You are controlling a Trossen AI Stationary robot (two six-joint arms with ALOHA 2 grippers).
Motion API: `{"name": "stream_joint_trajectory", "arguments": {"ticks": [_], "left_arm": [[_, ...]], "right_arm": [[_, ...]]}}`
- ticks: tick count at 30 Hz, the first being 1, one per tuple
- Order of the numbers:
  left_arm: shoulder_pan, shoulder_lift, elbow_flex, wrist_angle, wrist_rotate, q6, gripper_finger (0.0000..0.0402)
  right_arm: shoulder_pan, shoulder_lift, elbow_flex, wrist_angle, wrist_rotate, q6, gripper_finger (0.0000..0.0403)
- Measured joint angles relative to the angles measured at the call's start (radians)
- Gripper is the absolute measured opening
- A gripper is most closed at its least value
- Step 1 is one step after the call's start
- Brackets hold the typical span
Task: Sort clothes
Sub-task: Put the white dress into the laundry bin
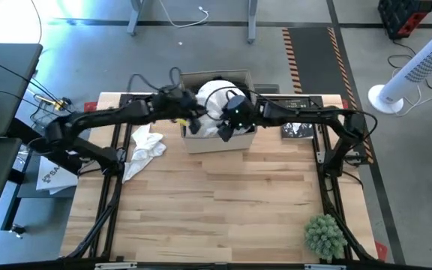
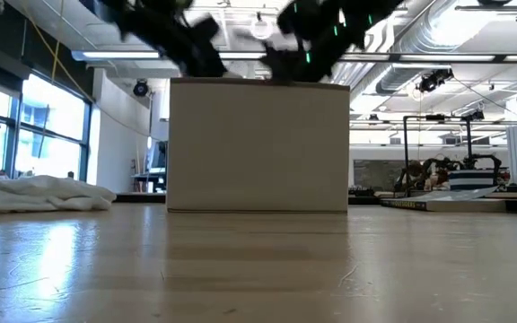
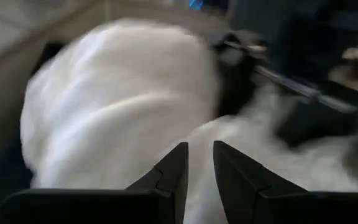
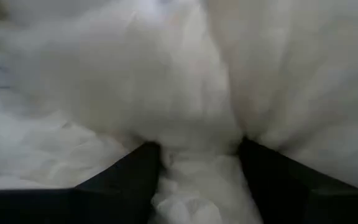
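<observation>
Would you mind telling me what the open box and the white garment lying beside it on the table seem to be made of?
The box looks like plain matte brown cardboard, with flat walls and thin edges. The white garment looks like thin soft fabric, probably cotton: it lies crumpled in loose folds.

White garment (image 1: 214, 96) bunched in the open cardboard box (image 1: 217, 141) at the table's rear centre, heaped above the rim; soft, thick folds fill the left wrist view (image 3: 123, 106) and the right wrist view (image 4: 166, 93); dark fabric (image 3: 238, 81) shows beside the white heap inside the box, extent unclear; second white garment (image 1: 145, 150) lies crumpled and elongated on the wooden table, left of the box and apart from it; seen in the low view as a flat rumpled mound (image 2: 39, 193).
</observation>
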Motion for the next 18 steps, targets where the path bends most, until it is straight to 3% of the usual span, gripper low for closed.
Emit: {"name": "stream_joint_trajectory", "arguments": {"ticks": [4,8,18], "left_arm": [[0.060,0.144,0.000,0.029,-0.058,-0.043,0.0074],[0.110,0.210,0.003,0.028,-0.080,-0.068,0.0074],[0.124,0.131,-0.001,-0.053,-0.100,-0.040,0.0074]], "right_arm": [[-0.068,0.010,-0.159,0.190,-0.096,0.168,0.0224],[-0.107,0.016,-0.215,0.311,-0.181,0.226,0.0224],[-0.094,-0.116,-0.025,0.269,-0.195,0.232,0.0224]]}}
